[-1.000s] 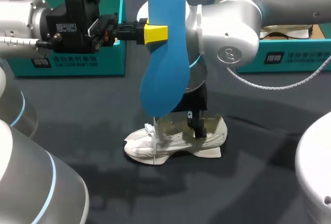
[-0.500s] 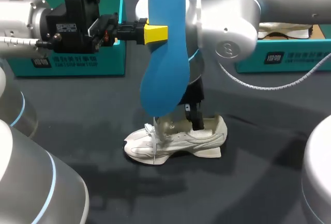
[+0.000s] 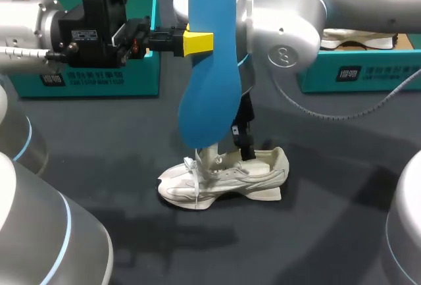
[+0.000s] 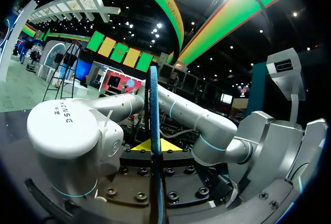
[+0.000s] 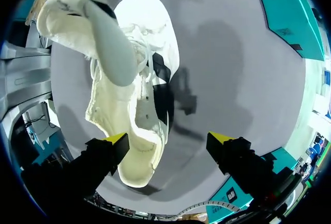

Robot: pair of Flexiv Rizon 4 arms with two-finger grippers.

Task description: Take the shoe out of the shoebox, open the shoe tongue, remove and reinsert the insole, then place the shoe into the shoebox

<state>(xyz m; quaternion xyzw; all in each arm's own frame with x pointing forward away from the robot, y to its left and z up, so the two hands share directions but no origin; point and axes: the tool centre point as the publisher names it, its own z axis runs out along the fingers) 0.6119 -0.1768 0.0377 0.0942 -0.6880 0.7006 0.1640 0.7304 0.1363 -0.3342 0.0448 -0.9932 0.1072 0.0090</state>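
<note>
The left gripper pinches the blue insole and holds it upright above the table. The right gripper hangs wide open over the white shoe on the table.

Desk: one, dark grey matte top, flat, shadows cast across its middle.

Items lying directly on it:
1. Shoe: white, low, laced, upright on its sole near the middle of the desk, toe toward the left arm's side, heel toward the right arm's side. The right wrist view shows the same shoe on the grey desk, collar open.
2. Left shoebox: teal, open-topped, at the far left edge, well apart from the shoe.
3. Right shoebox: teal, open-topped, at the far right edge, well apart from the shoe.
</note>
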